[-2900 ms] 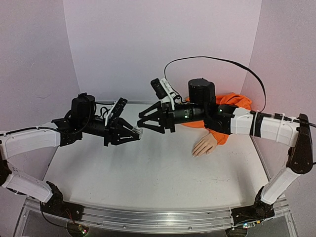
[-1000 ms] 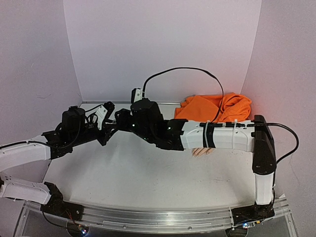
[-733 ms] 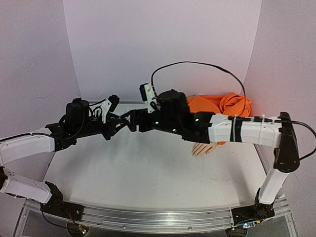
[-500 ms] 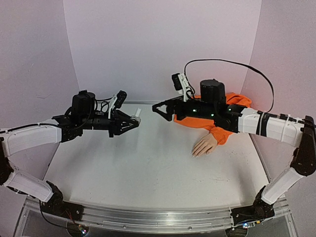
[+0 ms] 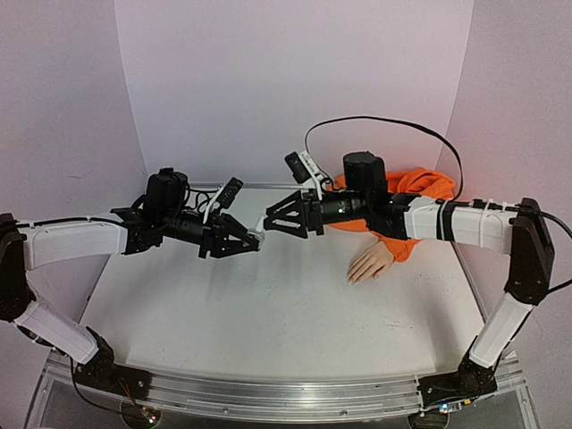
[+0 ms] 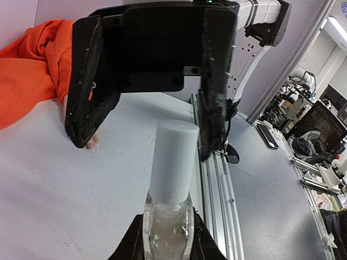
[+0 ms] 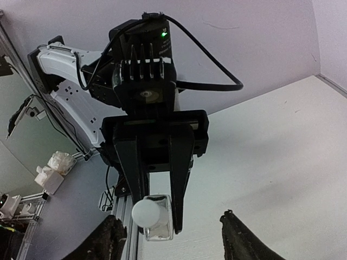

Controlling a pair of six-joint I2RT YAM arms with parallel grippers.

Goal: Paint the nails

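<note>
Surface (image 5: pixel 268 313) fills the lower frame. Orange sleeve (image 5: pixel 429 183) upper right, mannequin hand (image 5: pixel 371 264) right of centre. Left end effector (image 5: pixel 250 239), centre, clenched on clear bottle (image 6: pixel 168 225). Right end effector (image 6: pixel 145 147) released, fingers straddling white cap (image 6: pixel 173 160), not gripping. Nails (image 5: pixel 351 280) at the hand's lower-left tips, well apart from the bottle. Risk: off-centre closing shoves the cap sideways, so the bottle tilts or slips and polish spills.

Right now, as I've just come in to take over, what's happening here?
The left jaws are shut on a small clear bottle, held above the table. The right jaws stand open either side of its white cap, not yet gripping. The mannequin hand lies on the table, untouched.
</note>
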